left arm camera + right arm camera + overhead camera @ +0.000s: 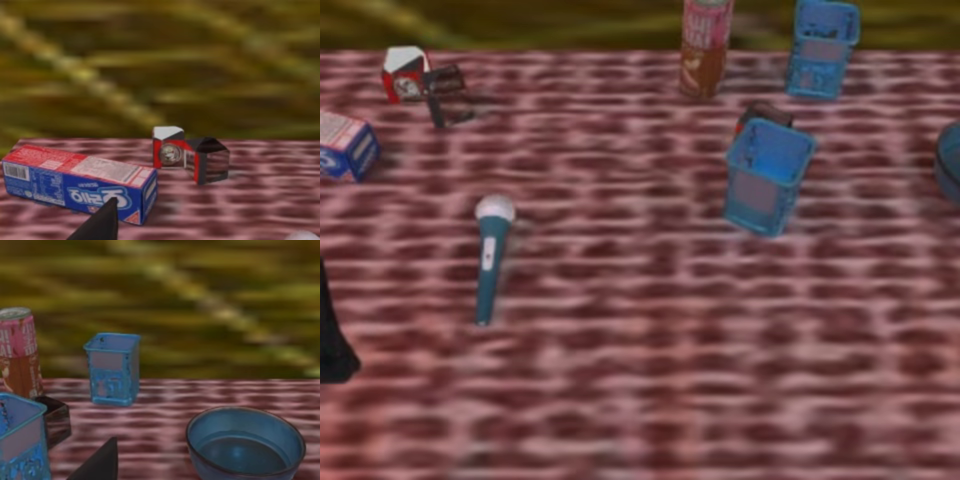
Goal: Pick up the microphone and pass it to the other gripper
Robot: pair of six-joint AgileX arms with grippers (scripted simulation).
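Observation:
The teal microphone (490, 262) lies flat on the table's left half, its round white head (495, 208) toward the back. A pale bit of that head (303, 235) shows at the edge of the left wrist view. My left arm (332, 345) is a black shape at the table's left edge, left of the microphone and apart from it. One black fingertip (106, 222) of the left gripper shows, with nothing against it. The other gripper, my right one, is outside the top view. Its wrist view shows one fingertip (102, 462) over bare table.
A blue cookie box (345, 145) and a small red-white carton (405, 72) with a dark box (448, 92) sit at back left. Two blue mesh baskets (770, 175) (822, 48), a pink can (705, 45) and a blue bowl (950, 160) stand at back right.

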